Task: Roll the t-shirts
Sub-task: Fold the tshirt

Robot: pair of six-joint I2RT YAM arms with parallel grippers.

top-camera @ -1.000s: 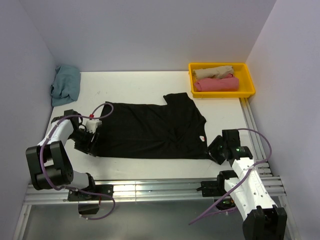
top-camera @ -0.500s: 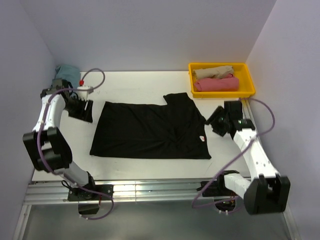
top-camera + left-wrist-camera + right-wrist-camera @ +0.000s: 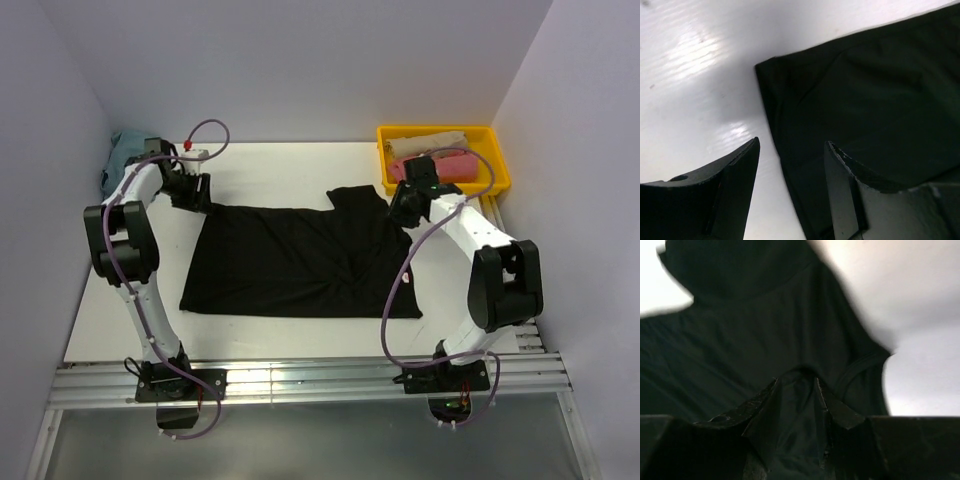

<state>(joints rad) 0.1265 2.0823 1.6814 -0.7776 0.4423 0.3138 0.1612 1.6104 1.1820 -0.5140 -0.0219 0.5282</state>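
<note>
A large black t-shirt [image 3: 300,260] lies spread flat on the white table. My left gripper [image 3: 197,192] is at its far left corner. In the left wrist view that gripper [image 3: 792,142] is open and straddles the shirt's edge [image 3: 775,120], one finger over bare table, the other over cloth. My right gripper [image 3: 403,205] sits at the shirt's far right, by the sleeve. In the right wrist view its jaws [image 3: 796,380] are partly open above the black cloth [image 3: 795,405].
A yellow tray [image 3: 497,186] at the back right holds a beige roll [image 3: 425,143] and a pink roll [image 3: 455,165], just behind my right arm. A crumpled dusty-blue shirt [image 3: 120,150] lies in the back left corner. Walls close in on three sides.
Both arms swung from the shirt's near corners to its far edge. The right jaws narrowed above the black cloth. The left jaws stayed open.
</note>
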